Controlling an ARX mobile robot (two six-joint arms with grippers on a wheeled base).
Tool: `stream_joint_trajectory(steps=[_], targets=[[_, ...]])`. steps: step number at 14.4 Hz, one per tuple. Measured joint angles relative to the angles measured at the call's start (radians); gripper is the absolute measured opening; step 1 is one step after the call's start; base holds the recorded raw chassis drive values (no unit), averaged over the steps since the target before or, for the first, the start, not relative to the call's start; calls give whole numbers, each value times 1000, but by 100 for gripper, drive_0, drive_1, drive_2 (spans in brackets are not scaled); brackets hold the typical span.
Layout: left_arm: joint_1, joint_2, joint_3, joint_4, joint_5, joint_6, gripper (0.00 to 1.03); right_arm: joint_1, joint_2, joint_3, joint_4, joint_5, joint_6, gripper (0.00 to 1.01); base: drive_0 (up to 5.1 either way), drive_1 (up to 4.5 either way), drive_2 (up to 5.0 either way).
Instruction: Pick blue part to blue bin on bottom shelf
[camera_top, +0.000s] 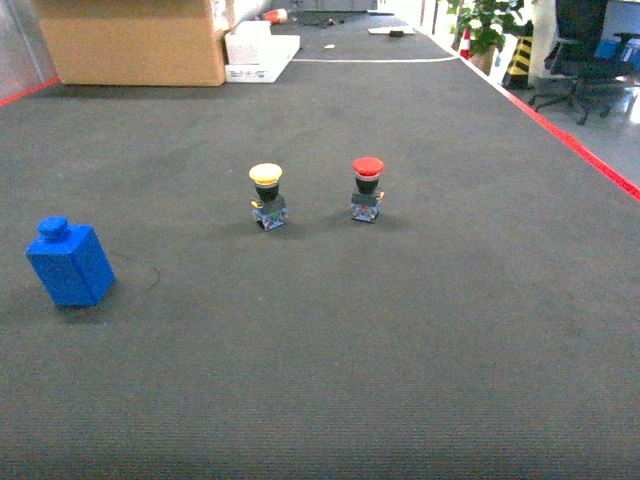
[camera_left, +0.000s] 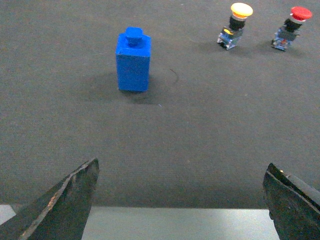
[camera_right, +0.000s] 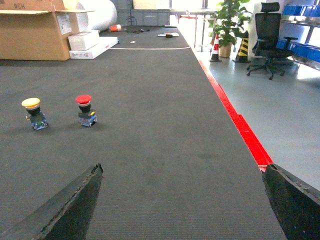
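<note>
The blue part (camera_top: 69, 262) is a blue block with a round stud on top, standing upright on the dark carpet at the left in the head view. The left wrist view shows the blue part (camera_left: 133, 60) ahead and a little left of my left gripper (camera_left: 181, 172), which is open and holds nothing. My right gripper (camera_right: 182, 172) is open too, with only carpet between its fingers. Neither gripper appears in the head view. Blue bins on a shelf are in view at the top right of the right wrist view.
A yellow-capped push button (camera_top: 267, 196) and a red-capped push button (camera_top: 367, 188) stand mid-carpet. A large cardboard box (camera_top: 130, 40) and white boxes (camera_top: 256, 52) sit at the far left. A red floor line (camera_right: 240, 125) borders the carpet's right edge, with an office chair (camera_right: 265, 37) and plant (camera_right: 226, 22) beyond.
</note>
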Motion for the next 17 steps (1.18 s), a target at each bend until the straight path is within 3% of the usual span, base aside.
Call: stream_joint_trajectory(steps=[2,4,11,17], targets=[[11,440,146,326,-42,9,98,0,0,0,1,0,0,98,0,0,0],[18,677,245,435,-82,18,98,0,0,0,1,0,0,98,0,0,0],[22,1041,459,491,-119,82,98,0,0,0,1,0,0,98,0,0,0],[41,1315,682,483,-100,90,98,0,0,0,1,0,0,98,0,0,0]])
